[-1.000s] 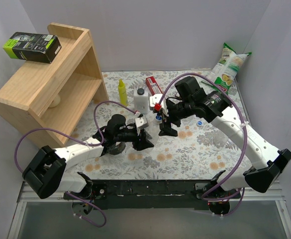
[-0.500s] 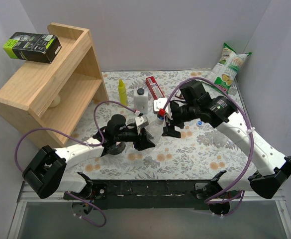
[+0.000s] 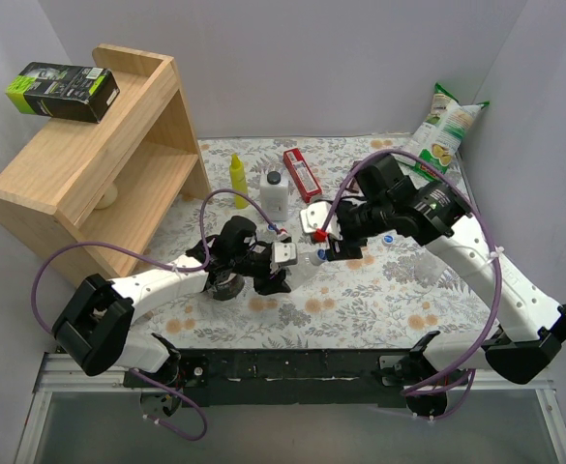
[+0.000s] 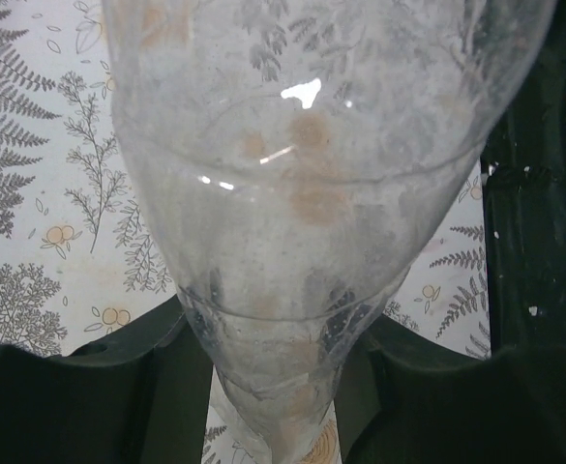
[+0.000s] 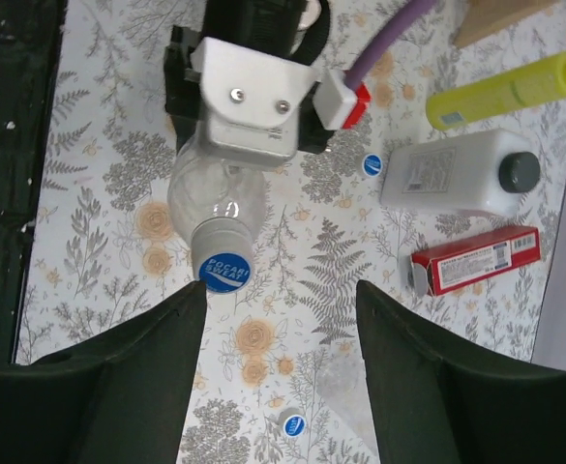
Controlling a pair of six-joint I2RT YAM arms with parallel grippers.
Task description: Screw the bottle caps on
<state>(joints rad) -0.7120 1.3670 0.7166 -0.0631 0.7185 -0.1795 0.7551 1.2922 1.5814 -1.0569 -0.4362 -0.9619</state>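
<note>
1. Arms from both sides meet over the middle of the flower-printed table (image 3: 408, 290) in the top view. The left gripper (image 3: 284, 263) is clamped on a clear bottle (image 3: 310, 257) that lies roughly level above the cloth. The right gripper (image 3: 333, 251) hangs just beside the bottle's free end. Near the far edge are a yellow bottle (image 3: 236, 176) and a white bottle (image 3: 275, 196) with a black lid, with a red box (image 3: 302, 175) beside them. A wooden shelf (image 3: 99, 164) fills the far left corner with a black box (image 3: 62, 92) on top of it. A snack bag (image 3: 447, 130) leans in the far right corner.
2. Left wrist view: the clear bottle fills nearly the whole frame, and the printed cloth shows through its wall. The left fingers (image 4: 89, 396) press on it from both sides at the bottom of the frame, so they are holding it.
3. Right wrist view: the right fingers (image 5: 99, 387) stand wide apart with nothing between them. Ahead of them the clear bottle sticks out from under the left gripper's white plate. A blue cap (image 5: 224, 271) sits on its neck and faces the camera; how tightly it is screwed I cannot tell. One loose cap (image 5: 372, 164) lies on the cloth just beside the white bottle. A second loose cap (image 5: 292, 423) lies nearer the camera, well apart from the first.
</note>
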